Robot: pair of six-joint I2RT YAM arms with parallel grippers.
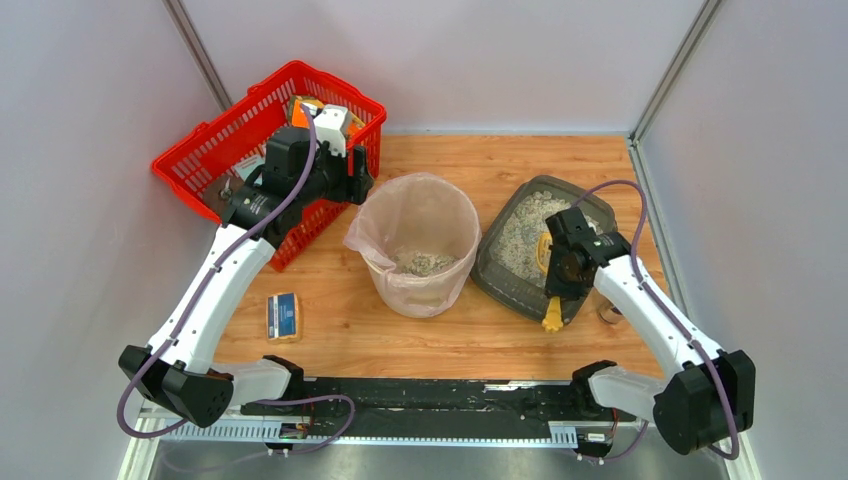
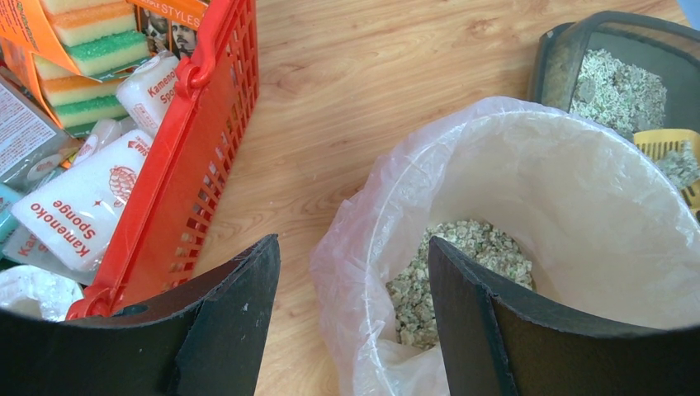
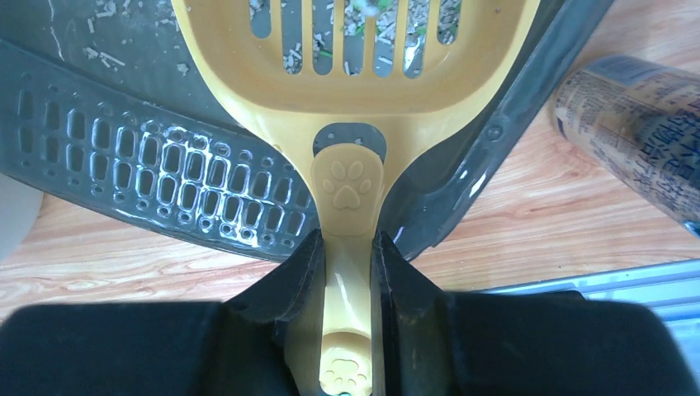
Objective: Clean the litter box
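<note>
The litter box, a dark grey tray of pale gravelly litter, lies right of the bin. It also shows in the left wrist view and the right wrist view. My right gripper is shut on the handle of a yellow slotted scoop. The scoop's head lies over the litter inside the tray. My left gripper is open and empty. Its fingers hover in the air above and left of the bin, by the basket.
The round beige bin with a clear bag liner holds some litter. A red mesh basket of sponge packs stands at the back left. A blue sponge pack lies front left. A printed cylinder lies right of the tray.
</note>
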